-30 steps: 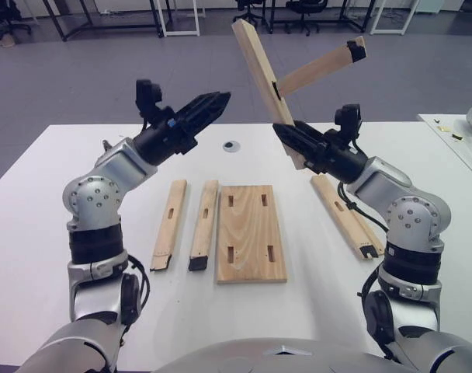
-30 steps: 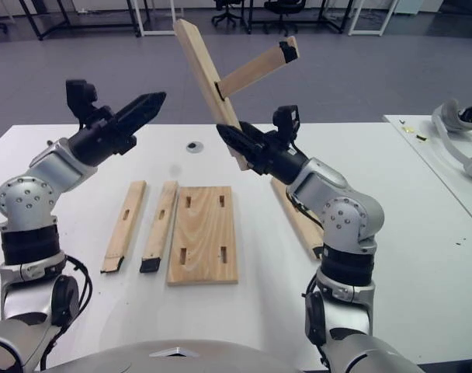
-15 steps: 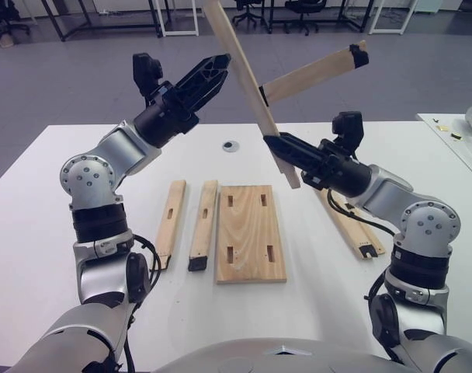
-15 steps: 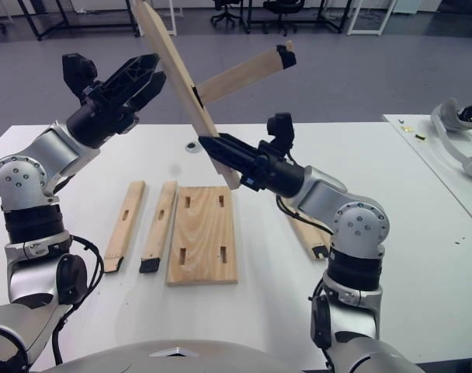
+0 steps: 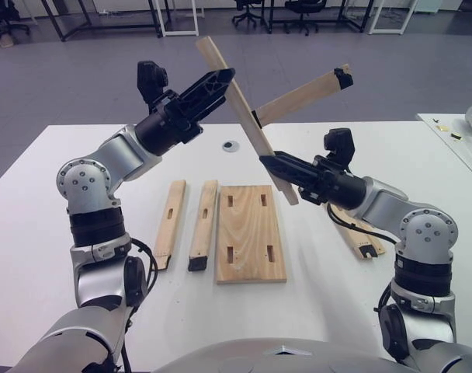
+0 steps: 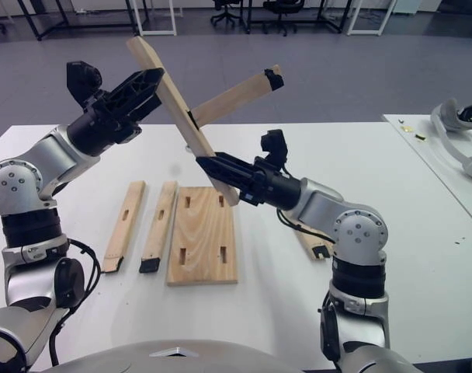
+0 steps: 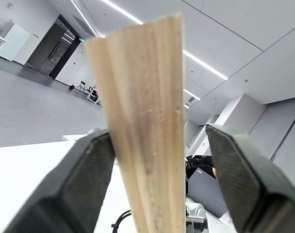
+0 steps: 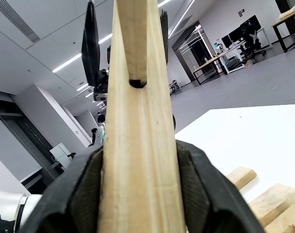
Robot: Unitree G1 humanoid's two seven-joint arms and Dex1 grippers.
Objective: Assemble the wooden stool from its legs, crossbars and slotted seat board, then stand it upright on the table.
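Left pincer: has barely moved and is now at the top end of the leg; its fingers are apart and straddle the wood, one touching it, the other with a gap
Right pincer: clamped on the leg's lower end; has swung the leg over and tilted it to meet the left pincer
Crossbar: seated in the leg's slot just above the right pincer, pointing away from both pincers
On the table: seat board below the right pincer, two slotted pieces below the left arm, a fourth piece under the right arm
Meaning: probably a two-handed hold or handover is being set up; the left pincer has yet to close, and most of the assembly remains
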